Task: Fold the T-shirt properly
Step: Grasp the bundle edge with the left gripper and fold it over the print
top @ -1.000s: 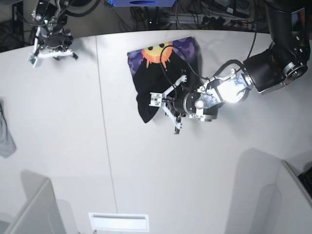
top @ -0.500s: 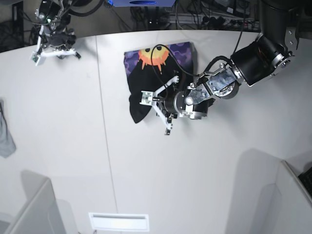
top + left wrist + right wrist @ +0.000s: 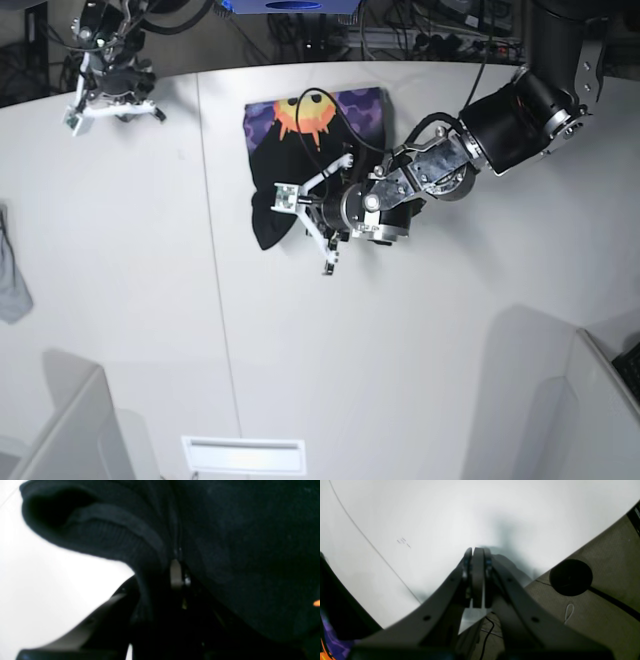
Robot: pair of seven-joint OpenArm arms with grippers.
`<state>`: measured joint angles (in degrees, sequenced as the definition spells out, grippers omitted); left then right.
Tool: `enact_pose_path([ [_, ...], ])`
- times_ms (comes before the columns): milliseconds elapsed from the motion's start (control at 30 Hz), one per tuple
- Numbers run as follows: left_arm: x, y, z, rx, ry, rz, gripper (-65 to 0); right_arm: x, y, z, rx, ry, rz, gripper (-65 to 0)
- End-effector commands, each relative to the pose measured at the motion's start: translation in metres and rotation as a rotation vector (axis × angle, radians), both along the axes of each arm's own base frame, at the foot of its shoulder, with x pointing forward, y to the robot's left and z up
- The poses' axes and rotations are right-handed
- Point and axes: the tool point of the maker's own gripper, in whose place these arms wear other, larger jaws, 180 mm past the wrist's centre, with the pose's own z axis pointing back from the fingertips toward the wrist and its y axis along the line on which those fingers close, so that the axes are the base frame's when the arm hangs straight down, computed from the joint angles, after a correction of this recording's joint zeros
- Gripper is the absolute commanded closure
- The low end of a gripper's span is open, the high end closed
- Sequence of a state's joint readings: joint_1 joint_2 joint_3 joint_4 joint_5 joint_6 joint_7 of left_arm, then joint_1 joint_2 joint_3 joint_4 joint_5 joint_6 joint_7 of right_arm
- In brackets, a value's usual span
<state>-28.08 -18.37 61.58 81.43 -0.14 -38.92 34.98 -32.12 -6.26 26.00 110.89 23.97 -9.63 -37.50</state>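
My left tool (image 3: 312,213) is pinched down on a bunched edge of the T-shirt (image 3: 305,160); the left wrist view shows a thick ribbed fold of black cloth (image 3: 120,532) wrapped right around my fingertips (image 3: 175,576), jaws nearly together with fabric between them. The T-shirt lies partly folded at the far middle of the tabletop (image 3: 400,340), sun print up along the far edge, a black lump hanging toward its near left corner. My right tool (image 3: 477,555) is fully closed, holding nothing, parked over the far corner of the tabletop, well apart from the shirt.

The risks, as I judge them: I seem to have several layers in the pinch, not one hem, so any pull may drag the whole bundle and rumple the folded part. With nothing pinning the printed end, the shirt could slide across the smooth tabletop. The thick roll could also slip out mid-carry and land crooked.
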Motion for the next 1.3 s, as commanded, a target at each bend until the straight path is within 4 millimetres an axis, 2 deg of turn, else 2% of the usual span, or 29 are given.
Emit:
enact_pose_path([
  [0, -0.004, 0.002, -0.003, 0.02, 0.014, -0.015, 0.0, 0.004, -0.004, 0.007, -0.022, -0.028, 0.002, 0.0],
  [467, 0.004, 0.0, 0.003, 0.027, -0.013, -0.038, 0.0, 0.0, -0.003, 0.0, -0.013, -0.006, 0.005, 0.0],
  [700, -0.007, -0.009, 0.001, 0.005, 0.002, -0.087, 0.0, 0.001, -0.004, 0.001, -0.015, -0.008, 0.008, 0.0],
  [1067, -0.004, -0.009, 0.003, 0.001, -0.001, -0.082, 0.0, 0.001, -0.005, 0.001, -0.017, -0.009, 0.005, 0.0],
  [1267, 0.01, -0.006, 0.01, 0.01, -0.031, -0.076, 0.0, 0.003, -0.003, 0.001, -0.014, -0.013, 0.01, 0.0],
])
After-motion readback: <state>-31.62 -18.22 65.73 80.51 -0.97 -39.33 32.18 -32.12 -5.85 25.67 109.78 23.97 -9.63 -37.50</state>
